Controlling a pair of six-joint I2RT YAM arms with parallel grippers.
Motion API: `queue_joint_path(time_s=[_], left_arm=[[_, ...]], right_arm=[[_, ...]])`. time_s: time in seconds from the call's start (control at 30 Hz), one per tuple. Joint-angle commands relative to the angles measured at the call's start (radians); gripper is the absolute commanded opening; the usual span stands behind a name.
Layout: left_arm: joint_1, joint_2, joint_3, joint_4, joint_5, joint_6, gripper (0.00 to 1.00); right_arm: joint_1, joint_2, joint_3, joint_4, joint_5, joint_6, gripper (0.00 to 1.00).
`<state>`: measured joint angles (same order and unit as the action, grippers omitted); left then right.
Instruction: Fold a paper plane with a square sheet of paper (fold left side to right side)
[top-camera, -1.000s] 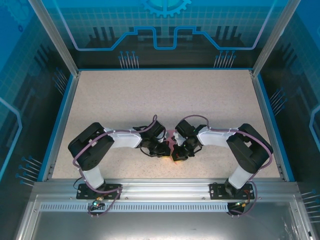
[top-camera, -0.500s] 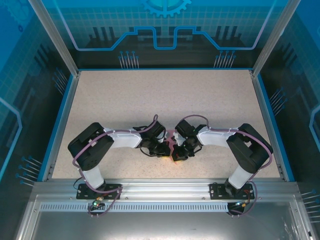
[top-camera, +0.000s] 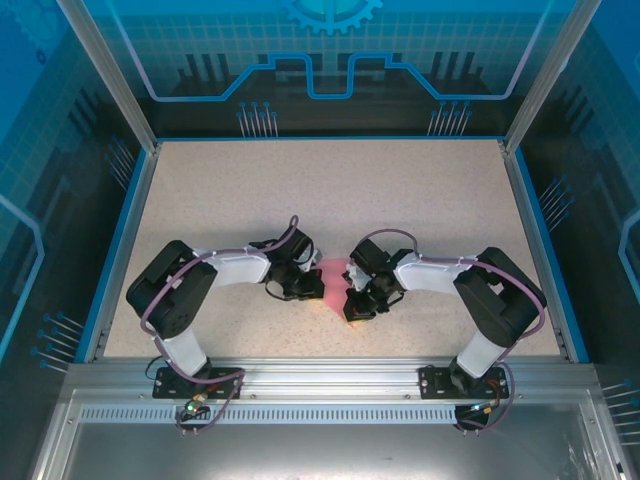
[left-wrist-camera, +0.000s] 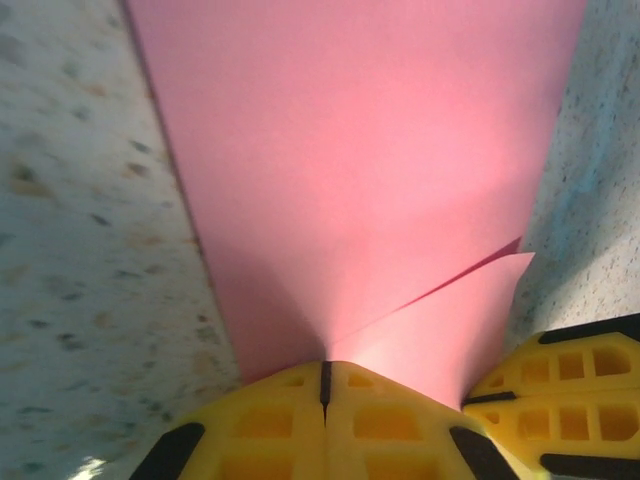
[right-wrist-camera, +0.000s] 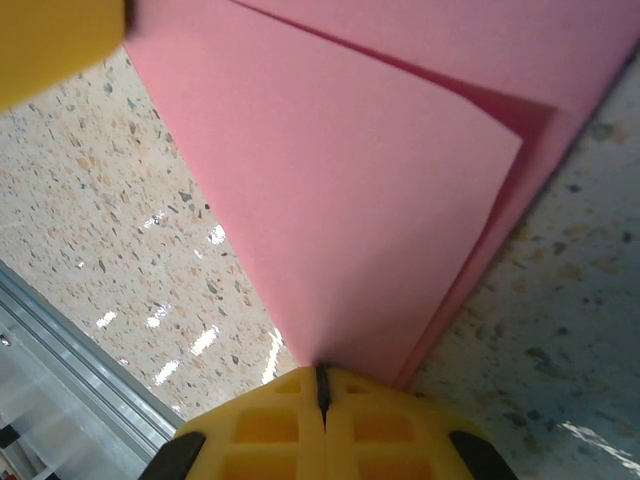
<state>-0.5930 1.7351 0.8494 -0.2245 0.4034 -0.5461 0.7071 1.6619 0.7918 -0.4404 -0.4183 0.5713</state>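
In the left wrist view, the left gripper (left-wrist-camera: 325, 372) has its yellow fingers pressed together on the near edge of the square sheet of paper (left-wrist-camera: 350, 150), so it pinches the sheet. The right gripper (left-wrist-camera: 560, 395) is just beside it, at the same edge. In the right wrist view the right gripper (right-wrist-camera: 321, 375) is also closed on the pink sheet (right-wrist-camera: 340, 210), with no gap between the fingers.

From above, the sheet (top-camera: 333, 270) lies between the two grippers, at the middle of the tabletop (top-camera: 330, 190) from left to right and nearer to its near edge than to its far edge. The far half of the tabletop is bare.

The sheet is already doubled: one layer lies over another, and the corner of the upper one stops before the edge of the lower one. I judge that the left-to-right fold is in hand but not yet finished. The next move probably asks to bring the two edges together exactly, and then to press the crease flat without pulling the thin paper crooked.
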Motion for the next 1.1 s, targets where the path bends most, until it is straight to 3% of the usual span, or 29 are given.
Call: queue_joint_path(time_s=[0.0, 0.27, 0.5, 0.7, 1.07], left_arm=[[0.084, -0.001, -0.003, -0.109, -0.200, 0.070, 0.04], [0.105, -0.091, 0.023, -0.145, -0.133, 0.076, 0.06], [-0.057, -0.205, -0.003, -0.062, -0.054, -0.034, 0.09], [-0.140, -0.097, 0.021, 0.020, -0.039, -0.091, 0.09], [-0.151, 0.068, 0.079, -0.008, -0.096, -0.079, 0.07]], right_arm=[[0.004, 0.019, -0.051, -0.139, 0.121, -0.013, 0.00], [0.003, 0.016, -0.048, -0.115, 0.095, -0.007, 0.00], [0.004, 0.011, -0.042, -0.105, 0.084, 0.003, 0.00], [0.005, 0.021, -0.037, -0.093, 0.071, 0.009, 0.00], [0.017, -0.002, -0.029, -0.132, 0.069, 0.001, 0.00]])
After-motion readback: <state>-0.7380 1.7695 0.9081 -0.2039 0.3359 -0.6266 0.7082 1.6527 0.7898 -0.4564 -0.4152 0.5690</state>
